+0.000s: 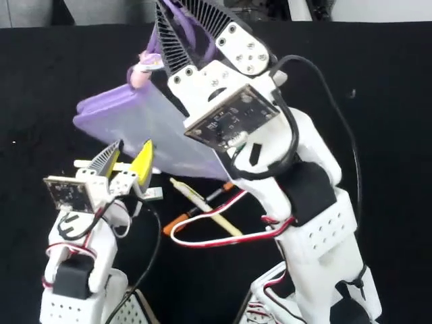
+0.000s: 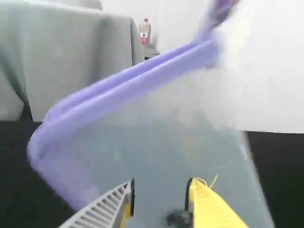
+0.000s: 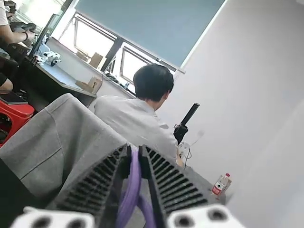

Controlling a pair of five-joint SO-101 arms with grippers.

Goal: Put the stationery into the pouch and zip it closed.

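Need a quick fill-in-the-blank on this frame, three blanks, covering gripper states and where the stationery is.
1. The right gripper is ____ on the strap of the pouch.
2. The left gripper, by the pouch's lower edge, is ____.
3. The pens lie on the ____ table, not yet in the pouch.

Missing words: shut; open; black

Pens [image 1: 194,198] are being carried by the black-covered table [image 1: 378,81], lying crossed over one another directly on its surface, between the two arm bases.
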